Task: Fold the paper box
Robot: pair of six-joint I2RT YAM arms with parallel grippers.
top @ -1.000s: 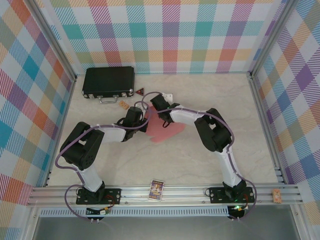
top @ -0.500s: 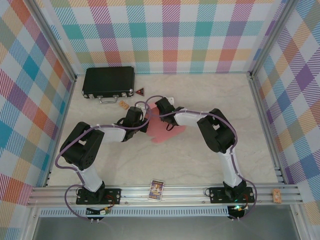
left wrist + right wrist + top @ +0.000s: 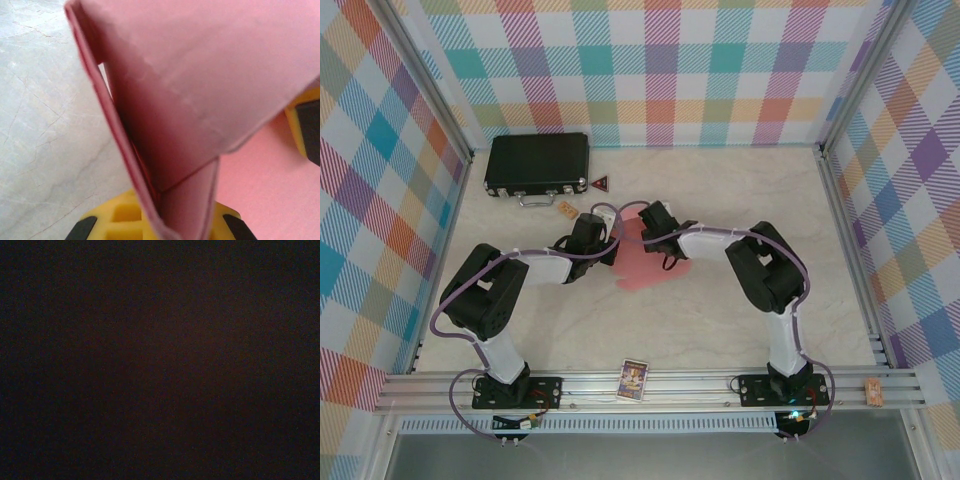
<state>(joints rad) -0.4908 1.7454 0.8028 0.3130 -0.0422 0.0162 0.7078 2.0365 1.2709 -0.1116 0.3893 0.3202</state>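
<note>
The paper box (image 3: 646, 266) is a salmon-pink card sheet lying mid-table, partly folded. In the left wrist view the paper box (image 3: 200, 75) rises as a folded flap with a crease running down into my jaws. My left gripper (image 3: 609, 243) is at the sheet's left edge, and my left gripper (image 3: 170, 224) is shut on the card between its yellow fingers (image 3: 112, 220). My right gripper (image 3: 650, 228) reaches in from the right and sits low over the sheet's far part. Its wrist view is dark, so its jaws do not show.
A black hard case (image 3: 537, 162) lies at the back left, with a small red triangle (image 3: 601, 183) and a wooden tag (image 3: 568, 209) beside it. A printed card (image 3: 634, 379) and a small block (image 3: 871, 392) rest on the front rail.
The right arm has moved slightly nearer, keeping its gripper over the pink sheet. The left gripper has stayed put, holding the card's edge.
</note>
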